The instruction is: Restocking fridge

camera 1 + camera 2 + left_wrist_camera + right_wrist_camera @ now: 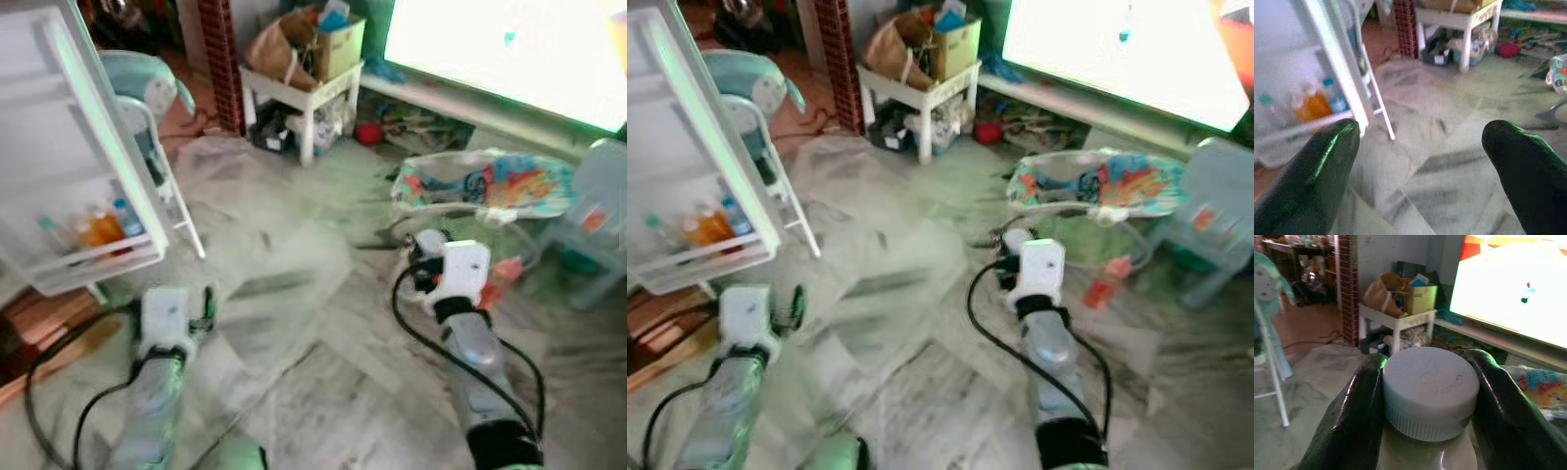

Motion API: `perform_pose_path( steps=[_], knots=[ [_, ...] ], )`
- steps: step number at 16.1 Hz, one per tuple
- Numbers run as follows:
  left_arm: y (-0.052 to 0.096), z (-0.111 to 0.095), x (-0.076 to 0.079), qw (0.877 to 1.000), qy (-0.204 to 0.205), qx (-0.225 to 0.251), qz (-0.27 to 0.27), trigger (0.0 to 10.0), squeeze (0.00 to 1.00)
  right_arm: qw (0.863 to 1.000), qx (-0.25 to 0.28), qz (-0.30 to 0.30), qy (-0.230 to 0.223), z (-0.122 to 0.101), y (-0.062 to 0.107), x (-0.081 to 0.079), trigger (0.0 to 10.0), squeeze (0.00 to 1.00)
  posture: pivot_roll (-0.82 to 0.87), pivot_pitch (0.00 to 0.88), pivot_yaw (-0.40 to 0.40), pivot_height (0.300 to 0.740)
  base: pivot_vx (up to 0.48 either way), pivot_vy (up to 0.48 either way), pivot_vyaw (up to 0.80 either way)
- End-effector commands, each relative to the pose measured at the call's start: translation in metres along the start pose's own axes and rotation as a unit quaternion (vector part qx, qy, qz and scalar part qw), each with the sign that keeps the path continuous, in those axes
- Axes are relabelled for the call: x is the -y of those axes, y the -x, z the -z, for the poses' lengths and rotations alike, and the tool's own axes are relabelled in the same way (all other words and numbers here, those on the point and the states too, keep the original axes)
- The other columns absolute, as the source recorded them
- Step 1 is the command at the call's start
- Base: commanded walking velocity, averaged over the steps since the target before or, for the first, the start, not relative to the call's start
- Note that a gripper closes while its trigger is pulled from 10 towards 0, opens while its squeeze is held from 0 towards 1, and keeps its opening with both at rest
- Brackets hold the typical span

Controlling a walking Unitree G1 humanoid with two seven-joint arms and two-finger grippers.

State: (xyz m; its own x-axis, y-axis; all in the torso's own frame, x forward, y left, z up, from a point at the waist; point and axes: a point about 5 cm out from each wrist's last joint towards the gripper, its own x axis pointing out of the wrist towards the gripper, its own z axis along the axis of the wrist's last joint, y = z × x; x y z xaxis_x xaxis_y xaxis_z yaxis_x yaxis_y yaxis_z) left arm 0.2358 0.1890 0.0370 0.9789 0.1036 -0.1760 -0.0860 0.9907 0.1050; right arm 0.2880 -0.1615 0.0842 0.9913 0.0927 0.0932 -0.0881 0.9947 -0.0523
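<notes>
Setting: lived-in home, living area. Evidence: marble-tile floor point(294, 294); open fridge door point(69, 166) shelving drink bottles point(103, 227); baby bouncer point(485, 186); large lit TV screen point(500, 49); cluttered white side table point(299, 93); brick pillar point(220, 59).

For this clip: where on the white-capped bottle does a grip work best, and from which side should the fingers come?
At the ribbed white cap of the bottle, one finger on each side. The cap is round with a ridged skirt, wider than the neck below, so the pads get purchase. The right gripper is already shut on it that way; the left gripper is open and holds nothing.
</notes>
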Motion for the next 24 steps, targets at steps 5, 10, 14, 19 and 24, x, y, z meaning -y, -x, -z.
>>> perform_pose_path(
  steps=[5,10,14,19,24],
  knots=[
    [0.026,0.004,0.006,1.000,-0.002,0.000,0.031,10.0,0.00,1.000,-0.019,0.013,-0.012,0.007,0.040,0.019,10.0,0.00,0.16,0.036,-0.070,0.740,0.000,0.000,0.00],
    [0.013,-0.005,0.007,0.998,-0.021,0.002,0.066,10.0,0.00,0.999,-0.013,0.036,-0.029,0.004,0.035,0.013,10.0,0.00,0.13,0.029,-0.010,0.740,0.000,0.000,0.00],
    [0.002,-0.014,0.020,0.993,-0.039,0.009,0.114,10.0,0.00,0.998,-0.009,0.050,-0.029,0.003,0.033,0.011,10.0,0.00,0.10,0.027,0.001,0.740,0.000,0.000,0.00],
    [-0.009,-0.019,0.015,0.994,-0.031,0.006,0.106,10.0,0.00,0.998,-0.011,0.062,-0.025,0.001,0.036,0.012,10.0,0.00,0.08,0.084,0.002,0.740,0.000,0.000,0.00],
    [-0.010,-0.016,0.016,0.992,-0.028,-0.004,0.125,10.0,0.00,0.995,-0.005,0.097,-0.011,-0.003,0.044,0.025,10.0,0.00,0.01,0.085,0.055,0.740,0.000,0.000,0.00]
  ],
)
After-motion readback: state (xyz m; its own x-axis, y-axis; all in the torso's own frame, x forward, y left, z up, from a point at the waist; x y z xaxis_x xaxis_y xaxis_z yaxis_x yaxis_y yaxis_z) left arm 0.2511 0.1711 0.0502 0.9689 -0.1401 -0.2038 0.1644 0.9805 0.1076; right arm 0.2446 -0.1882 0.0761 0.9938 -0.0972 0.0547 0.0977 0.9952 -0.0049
